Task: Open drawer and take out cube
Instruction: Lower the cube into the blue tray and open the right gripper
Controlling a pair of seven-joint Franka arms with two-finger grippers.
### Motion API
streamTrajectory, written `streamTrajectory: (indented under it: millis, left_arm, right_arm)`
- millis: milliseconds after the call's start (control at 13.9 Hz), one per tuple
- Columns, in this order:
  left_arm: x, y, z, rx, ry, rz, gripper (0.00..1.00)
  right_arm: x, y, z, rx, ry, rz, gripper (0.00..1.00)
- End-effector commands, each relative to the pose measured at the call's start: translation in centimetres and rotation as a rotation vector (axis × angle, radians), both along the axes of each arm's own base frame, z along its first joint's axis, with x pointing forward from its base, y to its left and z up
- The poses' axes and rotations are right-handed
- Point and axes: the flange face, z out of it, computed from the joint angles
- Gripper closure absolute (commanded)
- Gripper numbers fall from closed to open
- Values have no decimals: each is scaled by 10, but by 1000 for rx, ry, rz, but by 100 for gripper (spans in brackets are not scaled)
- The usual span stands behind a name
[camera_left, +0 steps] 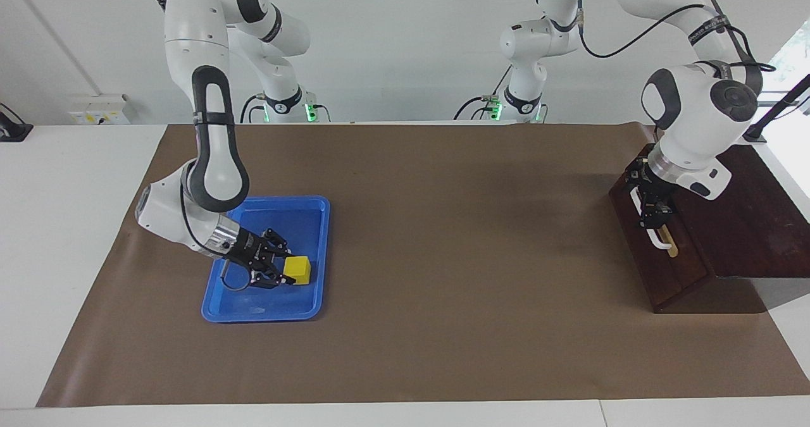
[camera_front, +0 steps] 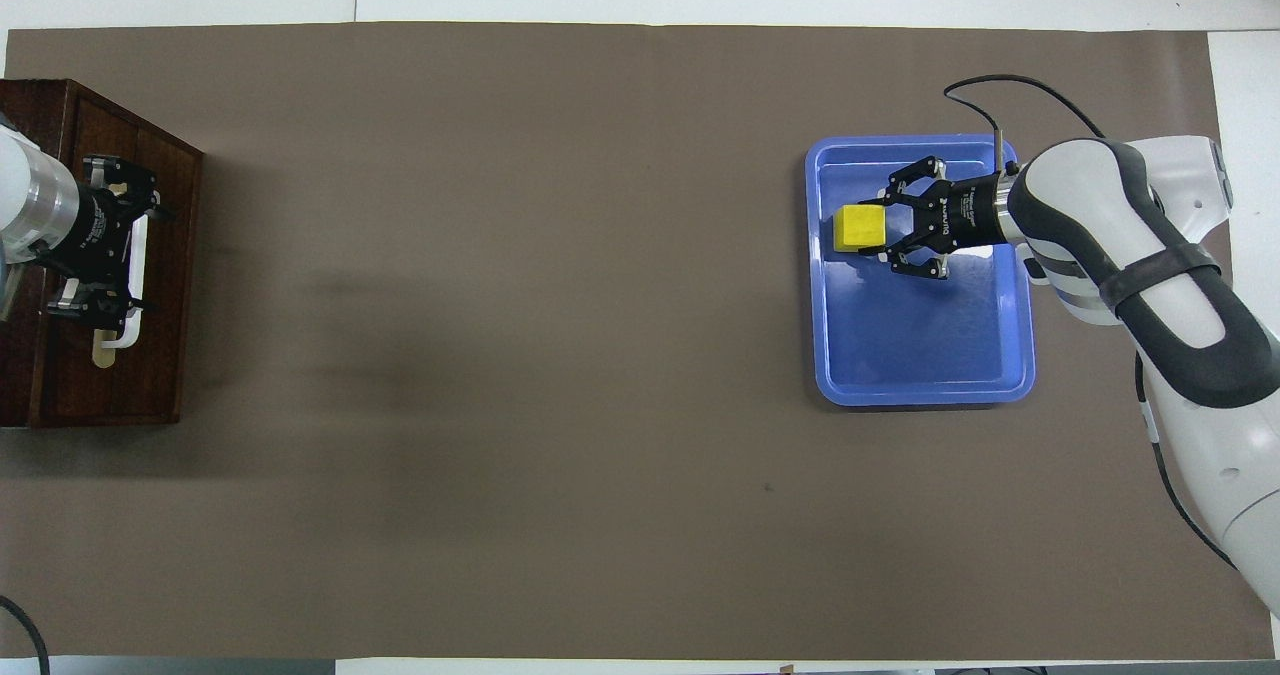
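A brown mat [camera_left: 443,256] covers the white table under a white wall. The right gripper [camera_left: 288,274] reaches into the blue tray [camera_left: 304,215], fingers around the yellow cube [camera_left: 297,270]; whether it grips is unclear. The left gripper [camera_left: 652,215] stands spread at the closed drawer [camera_left: 658,262], over its white handle [camera_left: 661,245].

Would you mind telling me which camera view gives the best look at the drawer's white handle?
The overhead view: the white handle lies along the drawer front, though the left gripper covers its upper end. In the facing view the handle is mostly hidden by that gripper; only its lower end and a bit of its upper part show.
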Motion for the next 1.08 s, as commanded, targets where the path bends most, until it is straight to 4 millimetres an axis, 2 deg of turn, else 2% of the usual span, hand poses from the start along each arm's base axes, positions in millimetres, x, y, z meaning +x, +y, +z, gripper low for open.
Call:
streamTrajectory:
  millis: [0,144,216,433,577,722,866,1010]
  left_arm:
    - [-23,0,37,8,18,-200,0]
    - [-28,-10,51,4,37,-378,0]
    - [-28,-15,58,1,51,-470,0]
    - [-31,-17,71,-8,82,-728,0]
    - [-32,-22,74,-10,89,-841,0]
    - [-41,-38,84,-15,106,-982,0]
    - [-55,-57,91,-28,148,-1137,0]
    - [-58,-70,95,-35,163,-1212,0]
  right_arm:
    - [1,-9,8,39,-5,8,15]
    - [7,-14,25,67,14,21,14]
    - [12,-24,35,70,26,7,13]
    - [18,-24,72,33,66,45,7]
    - [11,-14,119,-47,38,83,3]
    - [-2,8,169,-142,-10,171,0]
    - [-22,22,221,-210,-53,257,0]
    - [-42,25,262,-311,-104,347,0]
